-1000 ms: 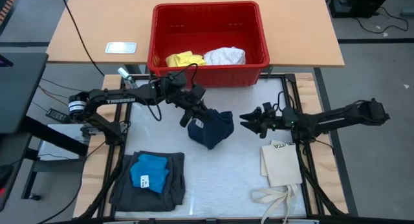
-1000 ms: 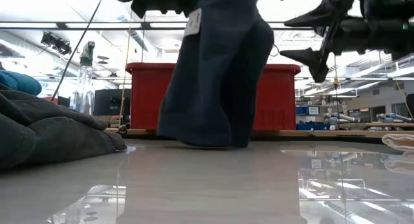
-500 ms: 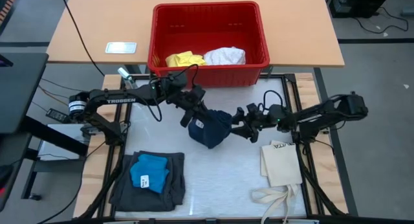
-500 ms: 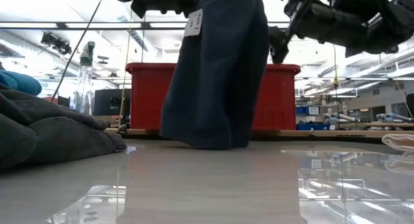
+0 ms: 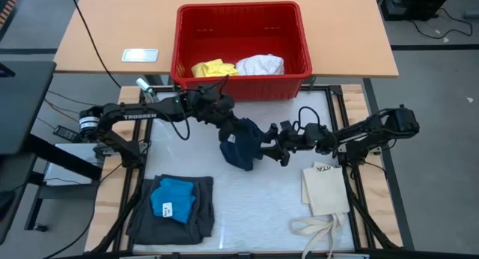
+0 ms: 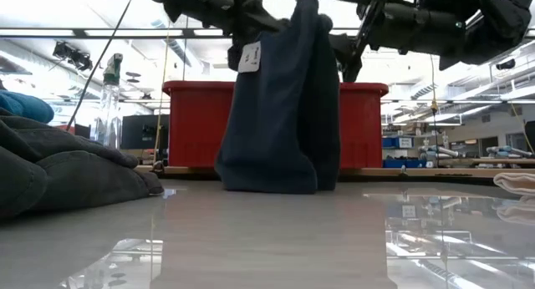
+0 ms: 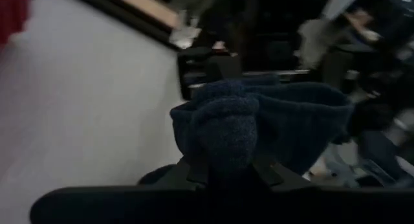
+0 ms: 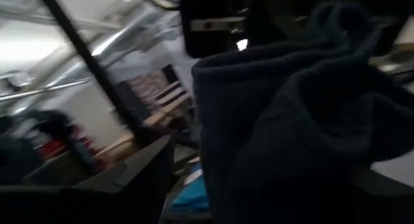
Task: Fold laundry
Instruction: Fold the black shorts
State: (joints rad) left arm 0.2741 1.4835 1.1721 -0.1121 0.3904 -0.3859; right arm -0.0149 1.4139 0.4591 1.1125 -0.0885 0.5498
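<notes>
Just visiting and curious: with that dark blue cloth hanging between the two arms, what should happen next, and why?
Probably the right tool should close on the hanging navy cloth garment: its fingers are open at the cloth's edge, while the left tool already pinches the top.

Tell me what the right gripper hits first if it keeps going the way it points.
The navy garment hanging from the left gripper. The right gripper, fingers open, points straight at its side and looks almost on it already.

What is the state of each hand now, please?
Left hand: closed on the navy garment.
Right hand: open, at the garment's edge, not gripping yet.
</notes>
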